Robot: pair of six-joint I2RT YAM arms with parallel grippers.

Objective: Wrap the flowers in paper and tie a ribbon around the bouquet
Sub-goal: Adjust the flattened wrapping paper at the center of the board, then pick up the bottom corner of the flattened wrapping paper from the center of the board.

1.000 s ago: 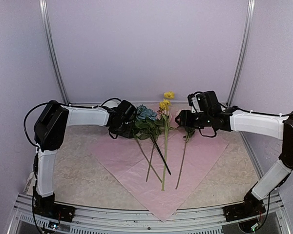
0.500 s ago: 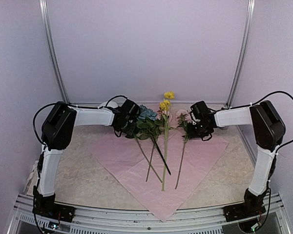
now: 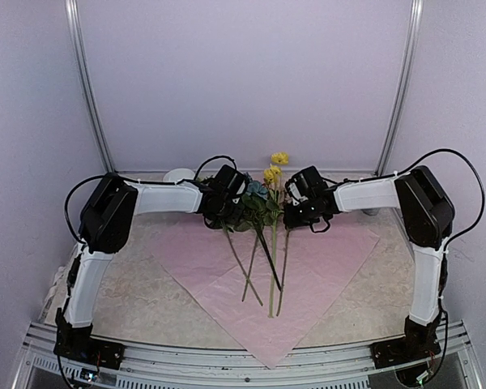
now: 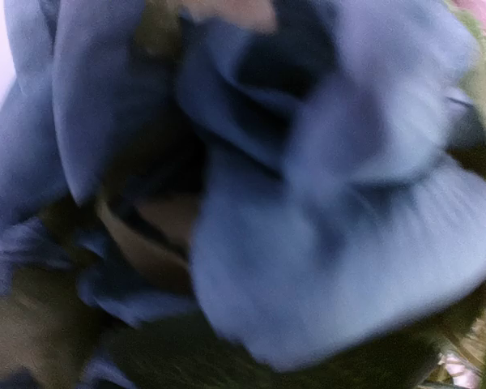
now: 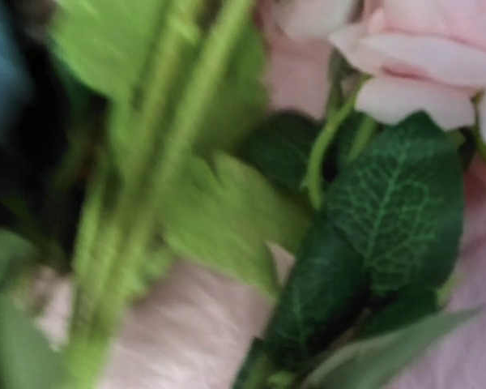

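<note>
The left gripper (image 3: pixel 233 201) is buried in the blue head of the flowers (image 3: pixel 255 190), the right gripper (image 3: pixel 295 214) among the pink blossoms (image 5: pixel 425 61) facing it; whether either is clenched or released I cannot tell. Below and between them, stems (image 3: pixel 269 261) lie on the paper (image 3: pixel 332 259)

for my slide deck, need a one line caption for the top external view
Left gripper and right gripper flank the flowers, stems fanned over the lilac paper.
</note>
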